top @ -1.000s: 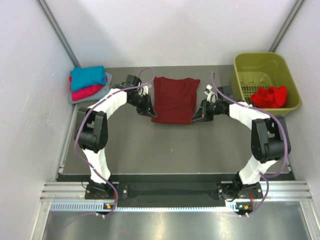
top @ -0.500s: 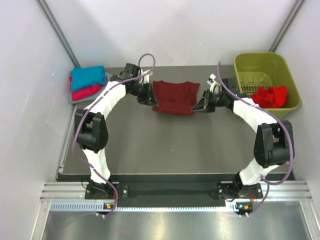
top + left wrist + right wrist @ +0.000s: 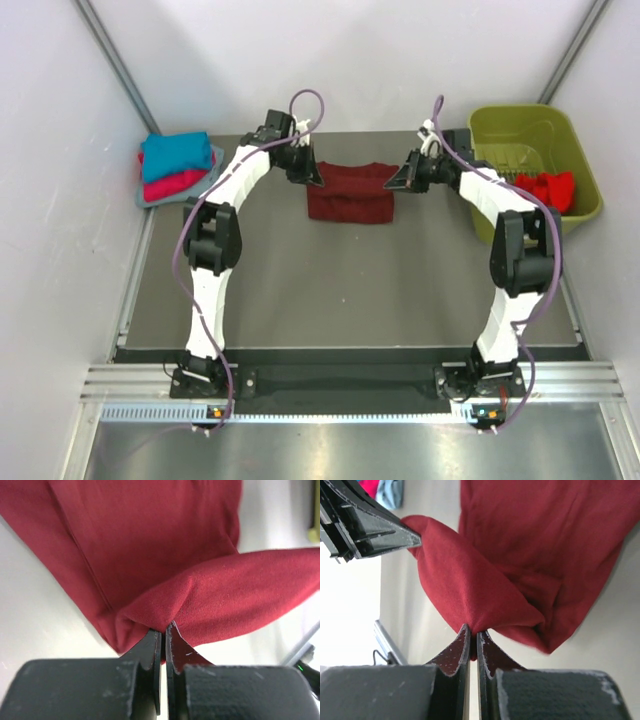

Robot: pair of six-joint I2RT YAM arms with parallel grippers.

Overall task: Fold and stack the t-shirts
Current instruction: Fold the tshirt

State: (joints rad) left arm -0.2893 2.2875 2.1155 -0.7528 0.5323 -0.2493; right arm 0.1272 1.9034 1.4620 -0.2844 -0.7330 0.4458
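Desk (image 3: 350,290): grey, carries everything.

Left arm (image 3: 235,185) and right arm (image 3: 490,195): both stretched to the far half of the desk. Their wrists point inward at each other, level with the basket.

Basket (image 3: 510,135): olive-green, at the far right corner of the desk.

Dark maroon t-shirt (image 3: 350,193): lies on the desk left of the basket, folded into a wide band, with the right arm's wrist between it and the basket. Its lower layer is flat on the desk. Its near edge is lifted at both ends, and the cloth runs straight from one set of jaws to the other.

Stack of folded shirts: at the far left edge of the desk, the side opposite the basket, well apart from the maroon shirt. Teal shirt (image 3: 175,152) on top, pink-red shirt (image 3: 165,185) under it, pale grey-blue shirt (image 3: 150,198) at the bottom with only its edge showing.

Bright red t-shirt (image 3: 545,187): crumpled inside the basket, in its near right part.

Left jaws: clamped on the maroon shirt's near corner, the one away from the basket. In the left wrist view the black fingers (image 3: 150,650) are nearly touching and pinch a bunched fold. The cloth (image 3: 150,540) spreads away beyond the tips.

Right jaws: clamped on the near corner nearest the basket. In the right wrist view the fingers (image 3: 455,650) are nearly touching with a fold nipped at the tips. A raised loop of cloth (image 3: 530,540) arcs across to the left jaws, seen at the upper left of that view.
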